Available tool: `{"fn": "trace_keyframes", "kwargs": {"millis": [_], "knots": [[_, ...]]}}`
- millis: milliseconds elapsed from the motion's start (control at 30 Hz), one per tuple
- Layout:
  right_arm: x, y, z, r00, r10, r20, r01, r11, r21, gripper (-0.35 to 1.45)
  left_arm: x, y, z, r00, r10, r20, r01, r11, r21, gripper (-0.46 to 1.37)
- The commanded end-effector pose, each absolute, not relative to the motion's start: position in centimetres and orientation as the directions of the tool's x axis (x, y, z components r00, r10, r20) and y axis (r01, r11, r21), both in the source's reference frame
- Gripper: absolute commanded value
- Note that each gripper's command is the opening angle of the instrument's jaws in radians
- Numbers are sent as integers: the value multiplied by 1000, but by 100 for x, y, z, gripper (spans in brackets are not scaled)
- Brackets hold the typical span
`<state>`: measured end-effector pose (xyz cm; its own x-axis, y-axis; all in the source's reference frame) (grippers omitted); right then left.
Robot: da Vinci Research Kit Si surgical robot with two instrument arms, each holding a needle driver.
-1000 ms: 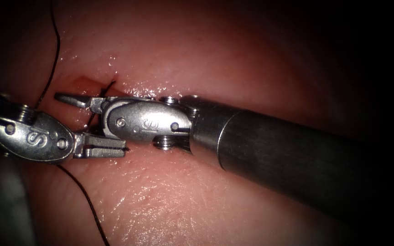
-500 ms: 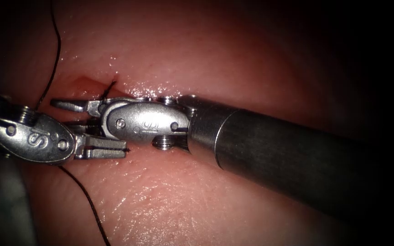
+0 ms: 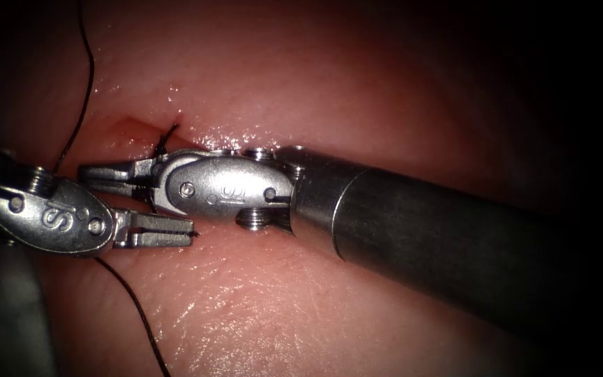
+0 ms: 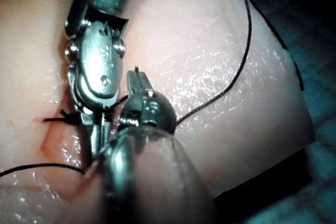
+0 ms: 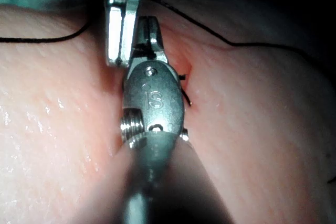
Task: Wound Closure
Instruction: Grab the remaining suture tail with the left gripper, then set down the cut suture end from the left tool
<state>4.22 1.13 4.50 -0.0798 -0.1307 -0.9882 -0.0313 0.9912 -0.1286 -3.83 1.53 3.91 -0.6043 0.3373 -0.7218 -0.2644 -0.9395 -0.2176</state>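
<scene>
1. Tissue [image 3: 259, 300]: pork belly with its cut [image 3: 134, 132] at the upper left of the endoscope view; red fluid [image 3: 121, 127] lies in the cut's left end.
2. Thread [image 3: 134, 314]: one dark strand runs off past the cut's far left, another trails away below the left tool; short cut ends of thread [image 3: 167, 132] stand at the cut beside the right tool.
3. Left tool [image 3: 176, 231]: lies just below the cut, jaws pressed together on a short dark tip, seemingly a thread end. Place unchanged from a second ago.
4. Right tool [image 3: 106, 174]: lies along the cut, tips toward its left end. A second ago its jaws stood spread; half a second ago narrower; now they are brought together beside the knot. Whether thread lies between them I cannot tell.
5. Needle: its place cannot be told from these views.
6. Judgement: the right tool's closing beside the knot, with the left tool holding a tail, suggests work on the thread at a placed stitch.
</scene>
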Motion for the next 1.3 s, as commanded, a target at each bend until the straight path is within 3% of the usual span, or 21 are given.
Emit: {"fn": "trace_keyframes", "kwargs": {"millis": [33, 67, 133, 167, 267, 333, 733, 1300], "knots": [[421, 114, 449, -77, -111, -991, -30, 994, -109, -35, -383, 153, 391, -604, 337, -722, -261, -940, -220, -35], [419, 115, 449, -76, -104, -992, -26, 994, -102, -4, -383, 153, 391, -604, 337, -722, -261, -940, -220, -35], [413, 116, 448, -78, -102, -992, -23, 995, -101, 23, -383, 153, 391, -604, 337, -722, -261, -940, -220, -35], [407, 118, 447, -72, -100, -992, -27, 995, -98, 69, -383, 153, 390, -604, 337, -722, -261, -940, -220, -35], [398, 119, 446, -44, -97, -994, -44, 995, -95, 98, -383, 152, 390, -604, 337, -722, -261, -940, -220, -35], [389, 120, 445, -28, -94, -995, -55, 994, -92, 106, -383, 151, 389, -603, 337, -723, -259, -940, -222, -35], [322, 133, 429, -25, -76, -997, -82, 994, -74, 109, -399, 140, 376, -578, 312, -754, -228, -949, -218, -35], [229, 155, 422, 42, -61, -997, -182, 981, -68, 105, -501, 93, 348, -514, 246, -822, -145, -969, -200, -35]]}}
